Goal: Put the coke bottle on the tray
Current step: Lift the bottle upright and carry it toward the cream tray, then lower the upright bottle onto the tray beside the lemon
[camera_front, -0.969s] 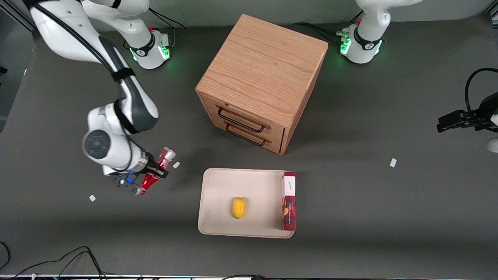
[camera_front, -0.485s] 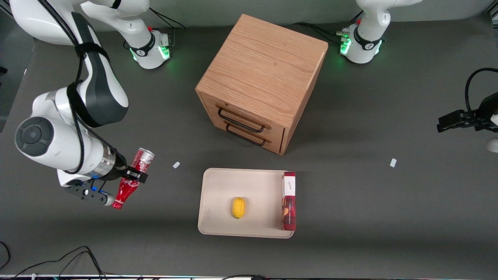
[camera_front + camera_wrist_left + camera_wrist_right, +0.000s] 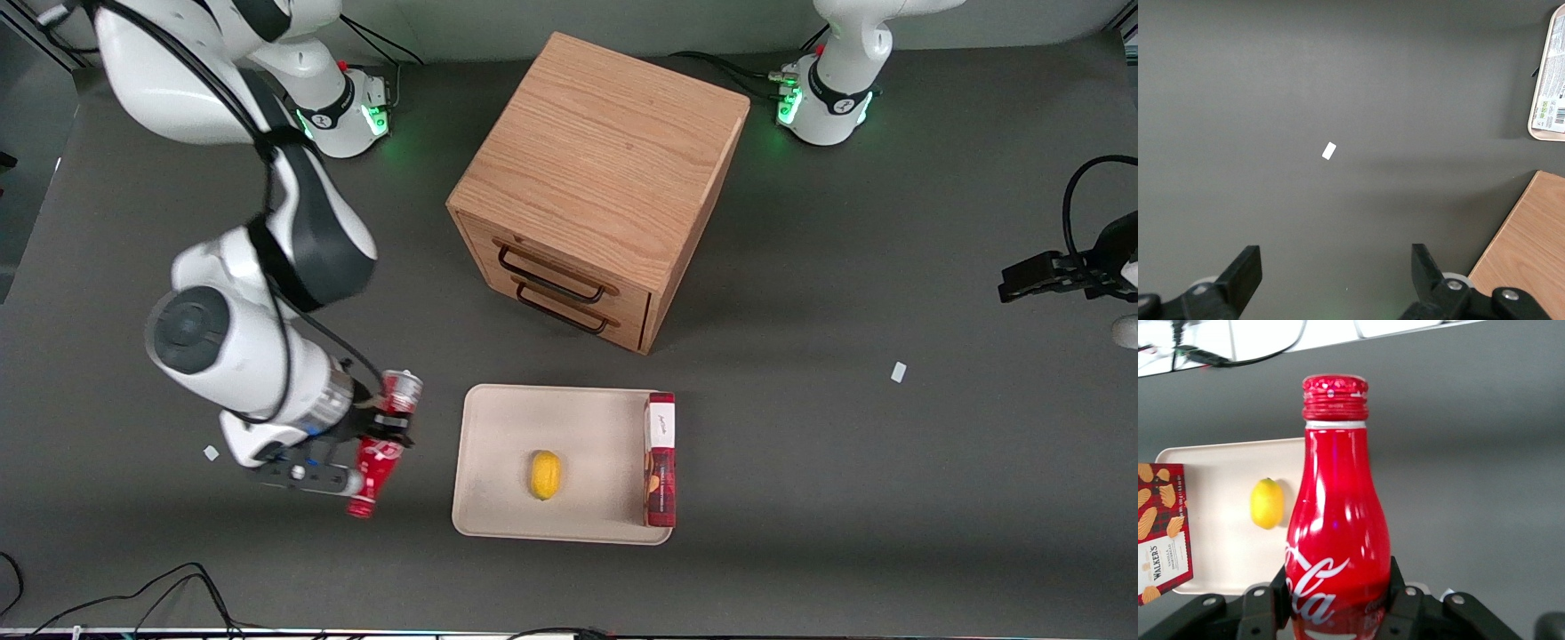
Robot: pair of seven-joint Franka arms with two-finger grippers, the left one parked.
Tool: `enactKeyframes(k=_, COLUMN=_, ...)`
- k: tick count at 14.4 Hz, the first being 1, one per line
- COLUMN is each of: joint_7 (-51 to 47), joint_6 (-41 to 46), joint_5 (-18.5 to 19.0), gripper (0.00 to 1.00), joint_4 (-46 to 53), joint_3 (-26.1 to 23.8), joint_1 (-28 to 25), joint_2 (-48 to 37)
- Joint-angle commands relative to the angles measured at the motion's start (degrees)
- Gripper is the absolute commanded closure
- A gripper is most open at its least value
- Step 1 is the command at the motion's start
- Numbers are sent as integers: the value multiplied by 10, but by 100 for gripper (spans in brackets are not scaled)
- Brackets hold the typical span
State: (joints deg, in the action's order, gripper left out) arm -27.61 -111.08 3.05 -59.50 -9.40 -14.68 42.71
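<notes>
While clamped in gripper (image 3: 384,439) jaws, glossy contoured coke bottle (image 3: 1337,520), beside flat cream tray (image 3: 498,444).

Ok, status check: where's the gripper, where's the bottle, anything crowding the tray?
Gripper shut on coke bottle, bottle lying tilted in the air beside the tray. Tray holds lemon and box; bare space between them.

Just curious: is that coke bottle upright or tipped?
Tipped: the pincer holds the coke bottle lying sideways above the table, beside the tray.
</notes>
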Motion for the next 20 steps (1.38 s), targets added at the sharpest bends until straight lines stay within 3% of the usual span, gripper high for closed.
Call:
enactKeyframes(k=1, joint_7=54, joint_6=-54, joint_5=9, gripper=71, joint_4=51, joint_3=4, joint_1=-20, joint_2=75)
enactKeyframes(k=4, joint_7=109, joint_6=-104, joint_5=6, gripper=71, joint_4=48, joint_3=-1, joint_1=-21, joint_2=120)
enactKeyframes(k=7, joint_7=100, joint_6=-131, joint_5=4, gripper=71, joint_4=45, joint_3=-1, joint_1=-22, joint_2=162)
enactKeyframes(k=13, joint_7=87, joint_6=-189, joint_5=4, gripper=55, joint_4=40, joint_3=-1, joint_1=-24, joint_2=207)
enactKeyframes(k=15, joint_7=87, joint_6=-201, joint_5=4, gripper=43, joint_4=34, joint_3=0, joint_1=-26, joint_2=210)
enactKeyframes(k=16, joint_7=87, joint_6=-203, joint_5=4, gripper=35, joint_4=31, joint_3=-1, joint_1=-26, joint_2=210)
enactKeyframes(k=17, joint_7=85, joint_6=-210, joint_5=4, gripper=20, joint_4=28, joint_3=-1, joint_1=-25, joint_2=210)
enactKeyframes(k=18, joint_7=78, joint_6=-215, joint_5=4, gripper=18, joint_4=21, joint_3=-1, joint_1=-25, joint_2=210)
enactKeyframes(k=20, joint_7=77, joint_6=-230, joint_5=4, gripper=0, joint_4=14, joint_3=0, joint_1=-25, joint_2=210)
